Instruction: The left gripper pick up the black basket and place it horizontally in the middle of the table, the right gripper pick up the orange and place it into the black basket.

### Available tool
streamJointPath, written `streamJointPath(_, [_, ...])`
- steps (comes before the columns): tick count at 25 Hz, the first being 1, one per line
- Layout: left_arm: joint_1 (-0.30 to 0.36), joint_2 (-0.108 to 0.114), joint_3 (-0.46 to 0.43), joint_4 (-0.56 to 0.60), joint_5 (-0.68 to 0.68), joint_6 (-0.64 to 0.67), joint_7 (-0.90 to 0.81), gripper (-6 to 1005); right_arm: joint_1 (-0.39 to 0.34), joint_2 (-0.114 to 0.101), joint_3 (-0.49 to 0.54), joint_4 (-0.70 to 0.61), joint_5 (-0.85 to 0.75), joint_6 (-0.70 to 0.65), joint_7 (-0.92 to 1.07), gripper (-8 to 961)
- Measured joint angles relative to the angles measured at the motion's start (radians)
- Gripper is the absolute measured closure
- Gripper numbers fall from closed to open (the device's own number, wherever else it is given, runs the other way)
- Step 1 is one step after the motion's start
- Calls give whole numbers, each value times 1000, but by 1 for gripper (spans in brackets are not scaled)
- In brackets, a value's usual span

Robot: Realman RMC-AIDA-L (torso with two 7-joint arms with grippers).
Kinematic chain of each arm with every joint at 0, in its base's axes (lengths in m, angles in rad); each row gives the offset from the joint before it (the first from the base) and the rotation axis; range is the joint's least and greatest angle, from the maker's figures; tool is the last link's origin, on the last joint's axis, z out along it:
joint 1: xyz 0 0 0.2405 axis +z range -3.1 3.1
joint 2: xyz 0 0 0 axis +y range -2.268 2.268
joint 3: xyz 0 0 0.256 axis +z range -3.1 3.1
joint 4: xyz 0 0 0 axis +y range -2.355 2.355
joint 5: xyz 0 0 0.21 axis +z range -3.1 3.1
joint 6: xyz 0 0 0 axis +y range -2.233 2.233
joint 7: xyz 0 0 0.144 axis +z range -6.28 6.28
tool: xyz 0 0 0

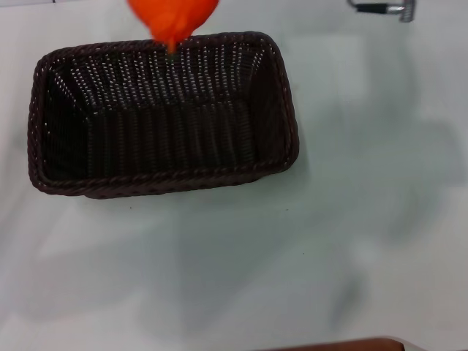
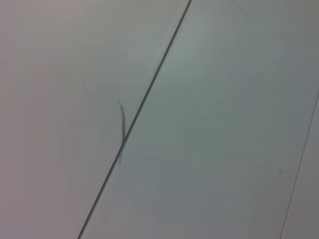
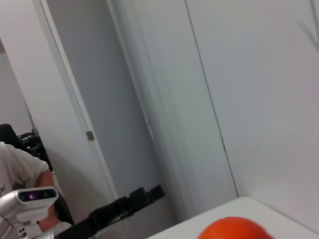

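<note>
In the head view, the large rectangular basket (image 1: 161,117) of very dark brown-black woven wicker, with braided rim and rounded corners, lies on the plain white table (image 1: 329,241). Its long sides run left to right, and it sits left of centre, towards ten o'clock from the table's middle. Its inside holds nothing.

At the basket's twelve o'clock, the smooth red-orange fruit (image 1: 173,18), the orange of the task, shows at the top edge of the view, cut off by the frame. Its tapered point faces down and overlaps the basket's far rim, so it appears to be above the rim rather than inside; what holds it cannot be seen.

Further right, at about one o'clock, a small dark and metallic object (image 1: 384,9) shows at the view's top edge.

The left wrist view shows only pale flat panels (image 2: 224,124) crossed by a thin dark seam (image 2: 139,109); the left gripper does not appear anywhere.

The right wrist view shows a pale wall (image 3: 259,74), a door frame, a black arm with a grey housing (image 3: 35,196), and the top of the orange (image 3: 234,229). The right gripper's own state cannot be told.
</note>
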Motion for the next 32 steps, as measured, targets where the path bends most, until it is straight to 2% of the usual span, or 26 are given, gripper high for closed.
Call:
streamJointPath(3, [2,0,1,0,0,0,0,133,7,-3,-45,42,19,47,-3,812])
streamJointPath(7, [3,-2,-2,0,0,3,0,133,2,-3,-53,62,21,64,-4,767])
streamJointPath(13, [-1,-5,-6,0,-5,35,10,132,-9,-5,-49,76,23,67,-13,487])
streamJointPath(19, [-5,-9,-6,-42,-79,78,11,131,-38,-1,-39,77,73,75,-55,233])
streamJointPath(23, [-6,-9,-5,-87,-122,113,30,131,-124,3,-33,90,226,137,-215,71])
streamJointPath(28, [-9,-10,-6,-167,-183,184,113,129,-235,1,-13,255,493,253,-567,18])
streamJointPath(32, [-10,-13,-7,-246,-261,256,143,129,-285,6,47,432,772,251,-912,19])
